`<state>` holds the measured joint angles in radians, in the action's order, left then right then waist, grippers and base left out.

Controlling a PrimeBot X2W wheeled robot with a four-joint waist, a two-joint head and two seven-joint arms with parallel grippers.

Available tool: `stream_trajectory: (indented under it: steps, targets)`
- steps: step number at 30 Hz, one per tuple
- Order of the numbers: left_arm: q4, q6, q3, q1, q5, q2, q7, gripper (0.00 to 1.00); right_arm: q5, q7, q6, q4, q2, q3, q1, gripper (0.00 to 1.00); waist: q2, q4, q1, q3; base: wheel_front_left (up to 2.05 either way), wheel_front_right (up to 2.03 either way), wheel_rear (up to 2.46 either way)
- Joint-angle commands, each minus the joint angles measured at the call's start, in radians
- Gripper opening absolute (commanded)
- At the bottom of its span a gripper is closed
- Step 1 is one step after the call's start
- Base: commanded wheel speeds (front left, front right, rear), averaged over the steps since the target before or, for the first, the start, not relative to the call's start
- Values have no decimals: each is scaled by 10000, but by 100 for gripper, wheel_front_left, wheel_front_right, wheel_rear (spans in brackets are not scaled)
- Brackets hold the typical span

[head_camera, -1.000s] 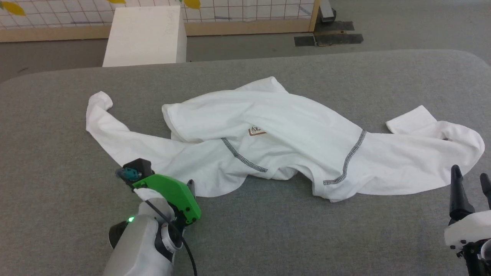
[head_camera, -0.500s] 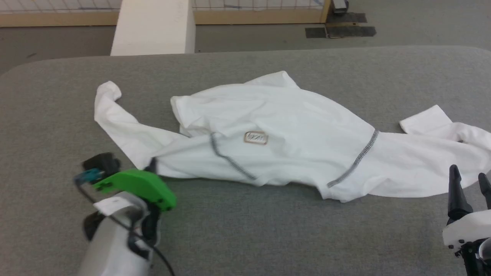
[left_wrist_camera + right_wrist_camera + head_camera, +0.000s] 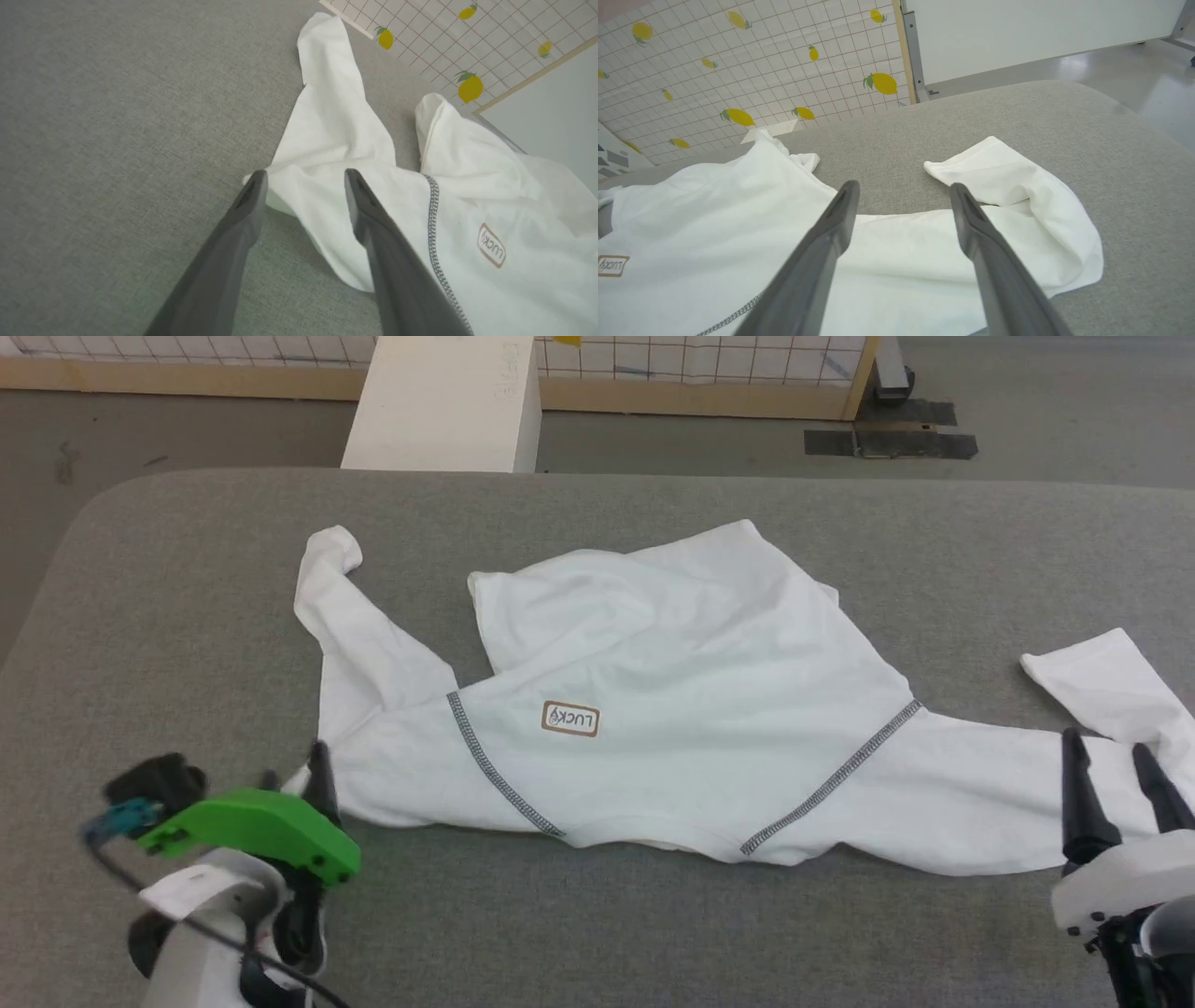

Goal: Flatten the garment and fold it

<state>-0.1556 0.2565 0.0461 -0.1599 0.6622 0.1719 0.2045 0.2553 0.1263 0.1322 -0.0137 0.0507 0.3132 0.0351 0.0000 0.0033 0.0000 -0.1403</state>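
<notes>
Left gripper (image 3: 297,777) sits at the near-left edge of the white long-sleeved shirt (image 3: 691,709). From the head its green housing (image 3: 252,826) half masks the fingers. The wrist view has them parted, gripping nothing, cloth lying between the tips. The shirt sprawls mid-tabletop (image 3: 187,569), LUCKY patch (image 3: 570,719) up. Right gripper (image 3: 1109,747) hovers wide open, empty, over the right-hand sleeve (image 3: 1041,219); its wrist view catches the doubled-back cuff.
</notes>
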Motion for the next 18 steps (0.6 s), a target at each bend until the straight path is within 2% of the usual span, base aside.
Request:
stream_trajectory:
  steps: [1,5,8,10,15,18]
  targets:
    - [436,15,-303,129,132,-67,-495,100,-30,90,-15,88,-5,-168,64,100,0,-52,0,22,0,0,0]
    - [1474,-56,-642,567,-605,199,-2206,100,-201,425,-15,177,-5,-671,433,100,0,-10,0,-5,0,0,0]
    - [1794,-635,-146,847,-1691,631,-3639,100,-431,1241,-15,34,-5,-1435,1210,100,0,94,0,-159,0,0,0]
    - [1806,-832,194,932,-2322,705,-4274,100,-699,1951,-15,-243,-5,-2083,2006,100,0,187,0,-305,0,0,0]
    - [1849,-1107,866,681,-3325,224,-4643,100,-1598,4127,-15,-1940,0,-3407,4416,100,0,744,0,-888,0,0,0]
    - [1850,-1346,1076,367,-3546,-206,-4656,100,-2305,5011,-15,-3360,404,-3987,5557,100,0,1223,0,-1272,0,0,0]
